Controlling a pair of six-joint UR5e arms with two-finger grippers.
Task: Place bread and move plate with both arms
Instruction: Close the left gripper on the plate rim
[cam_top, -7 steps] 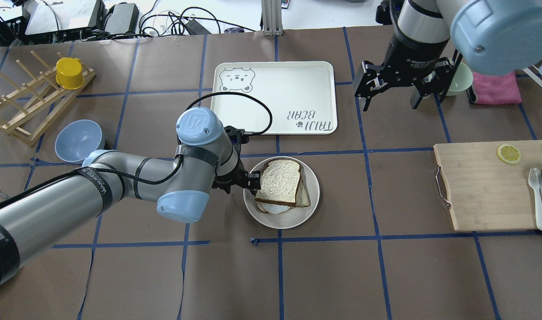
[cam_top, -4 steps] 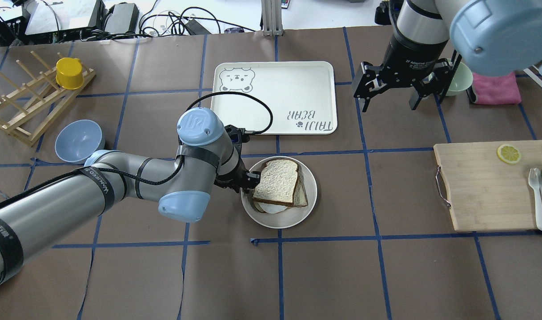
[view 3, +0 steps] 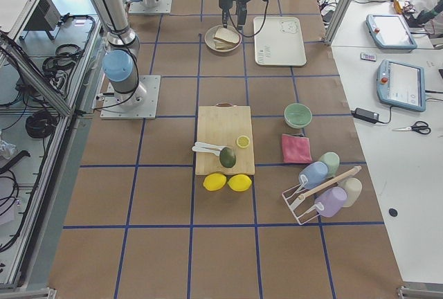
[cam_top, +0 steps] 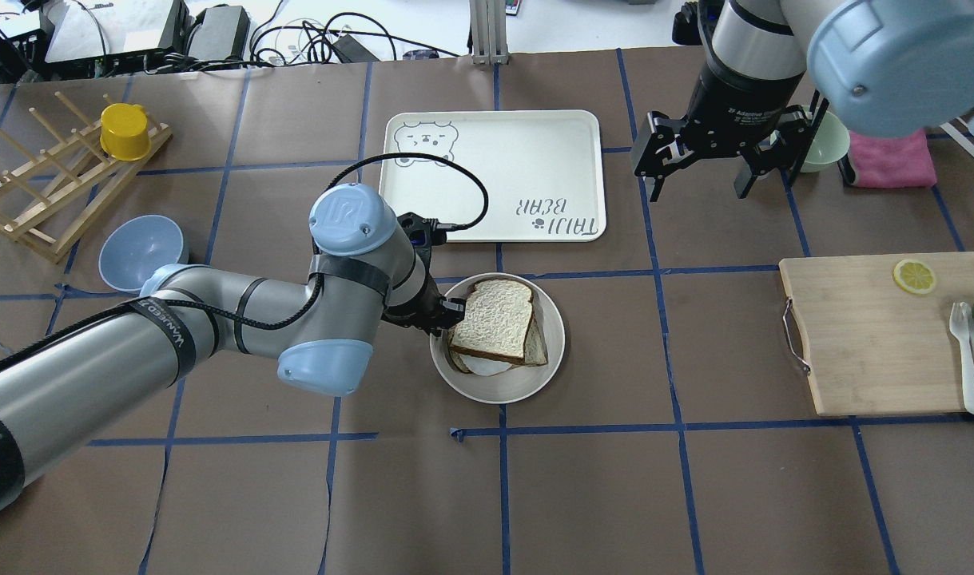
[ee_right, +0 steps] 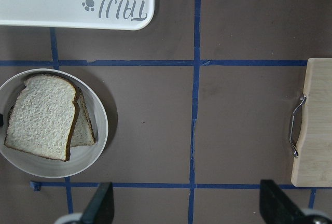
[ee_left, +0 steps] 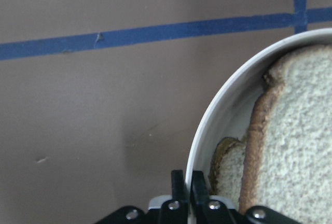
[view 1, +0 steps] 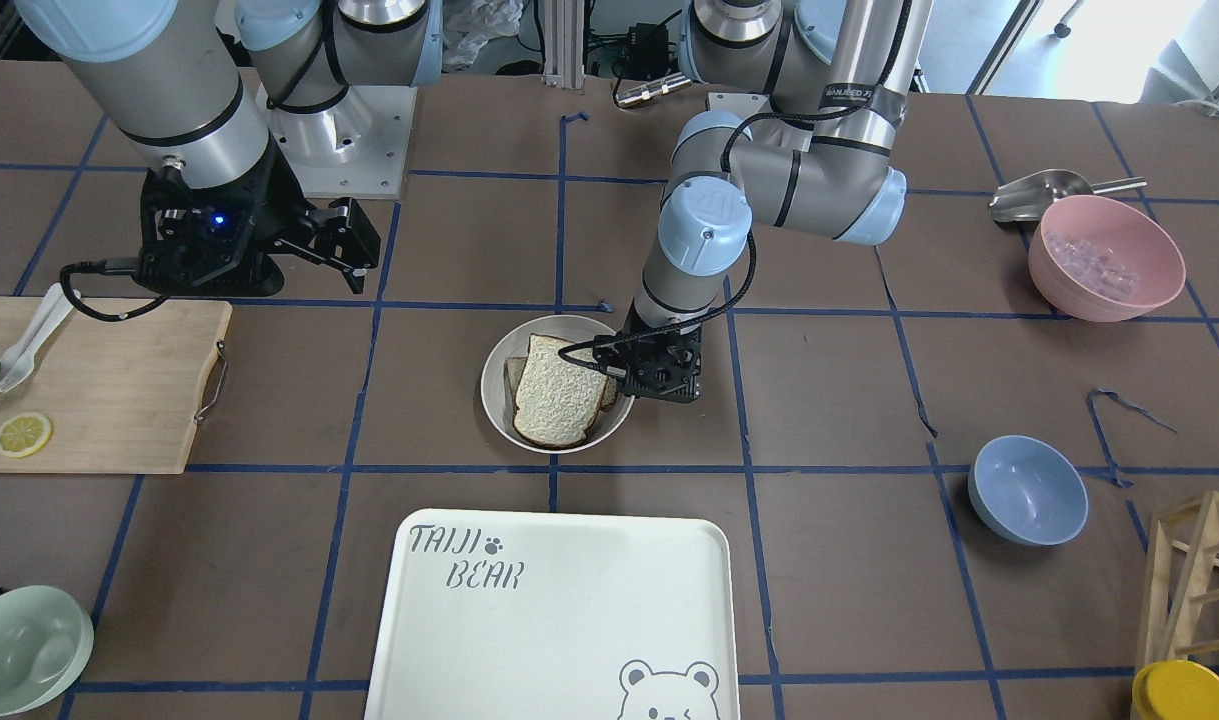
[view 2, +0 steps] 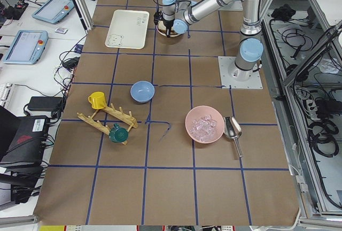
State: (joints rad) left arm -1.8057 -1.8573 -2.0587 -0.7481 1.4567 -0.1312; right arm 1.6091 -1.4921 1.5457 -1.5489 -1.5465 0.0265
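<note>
L gripper: clamped on plate rim at the plate's L side; rim is seen pinched between both fingers in L wrist view.
R gripper: jaws spread wide, nothing held; held over the bench beside tray's R short side, toward far edge.
plate: qty 1. Mid-bench, just robot-side of tray, not touching it.
bread: qty 1 pale slice, laid flat on top inside plate.
darker slice: qty 1, mostly covered by bread, same plate.
change: over the last sec plate + contents have been dragged a little toward far edge and L end by L arm; R gripper has barely been shifted.
meaning (judged): bread step taken as done; plate move begun w/ L arm only, R arm not yet engaged on opposite rim.
bowls: qty 3. blue bowl in L half; green bowl in R half nr far edge; pink bowl in L half nr robot-side edge.
cutting board: qty 1, R half; lemon slice carried on it, qty 1.
yellow cup: qty 1, on wooden rack, L half nr far edge.
</note>
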